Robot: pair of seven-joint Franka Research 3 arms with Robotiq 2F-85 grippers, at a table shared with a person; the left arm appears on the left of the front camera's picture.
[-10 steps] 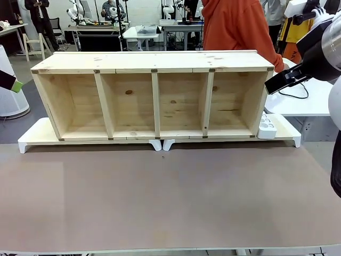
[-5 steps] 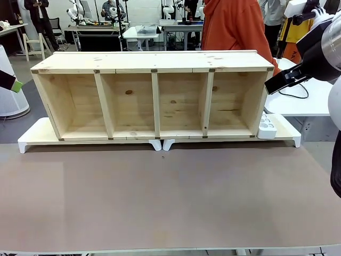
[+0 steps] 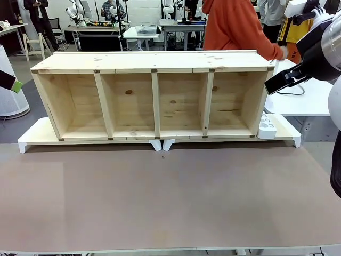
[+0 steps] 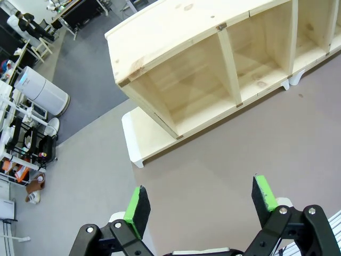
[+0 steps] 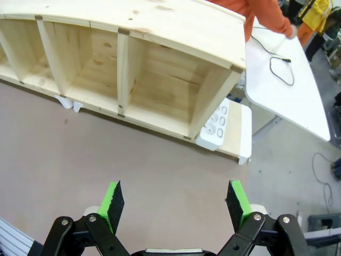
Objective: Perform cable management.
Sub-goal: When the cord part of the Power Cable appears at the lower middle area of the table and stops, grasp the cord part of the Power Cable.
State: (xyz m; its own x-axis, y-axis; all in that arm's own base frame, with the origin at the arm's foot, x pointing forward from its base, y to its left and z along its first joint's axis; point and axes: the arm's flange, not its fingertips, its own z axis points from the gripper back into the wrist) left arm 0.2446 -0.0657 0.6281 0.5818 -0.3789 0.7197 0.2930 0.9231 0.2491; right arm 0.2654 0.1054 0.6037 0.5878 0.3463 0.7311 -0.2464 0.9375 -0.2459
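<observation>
Front, shelf: the shelf [image 3: 154,96] is sitting at 12 o'clock on the counter [image 3: 170,197], with the strip [image 3: 266,127] touching its 3 o'clock end.
Front, cable: the cable [image 3: 292,93] is lying on the side table [image 3: 311,104] at 2 o'clock, and a person [image 3: 234,26] is reaching over that table.
Left wrist, fingers: the left fingers [image 4: 137,205] are standing wide apart, gripping nothing and hanging over the counter.
Right wrist, fingers: the right fingers [image 5: 237,197] are standing wide apart, gripping nothing.
Right wrist, cable: the cable is lying looped at 1 o'clock, well apart from the fingers, with the person's hand [image 5: 290,32] hovering near it.
</observation>
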